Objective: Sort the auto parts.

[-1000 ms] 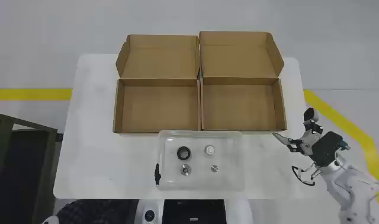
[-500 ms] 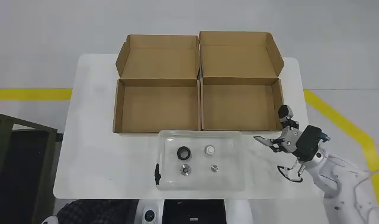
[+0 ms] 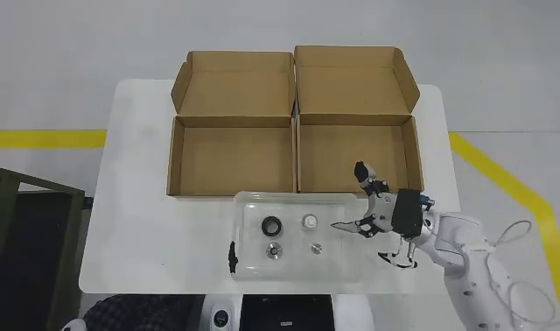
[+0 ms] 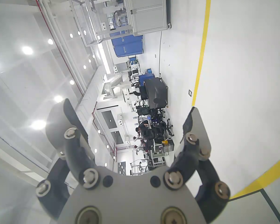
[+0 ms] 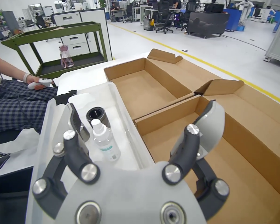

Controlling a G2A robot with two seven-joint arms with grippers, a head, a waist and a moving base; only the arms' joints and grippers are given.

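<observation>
Clear plastic tray (image 3: 297, 270) on the white table (image 3: 140, 200) carries the auto parts: white-capped bottle (image 3: 309, 221), black sleeve (image 3: 272, 227), metal piece (image 3: 316, 249), second metal piece (image 3: 275, 250).

Right hand (image 3: 350, 200): over the tray end closest to it, touching no part. Fingers spread wide, nothing between them. One finger hangs over the tray, the other over the front wall of the nearer box (image 3: 354, 156).

Relative to the right hand: bottle stands upright just ahead of the tray-side finger. Black sleeve stands just past the bottle, bore facing up; the two do not touch. Metal piece lies near the bottle, on the side away from the boxes. Second metal piece lies farther out, past the first.

Nearer box and farther box (image 3: 232, 160): cardboard, lids folded back, side by side with walls touching, along the tray's long side. Farther box sits ahead of the hand, beyond the nearer one.

Left hand (image 4: 130, 106): fingers apart, gripping nothing. It faces a hall floor with a yellow line; its place relative to the tray cannot be told.
</observation>
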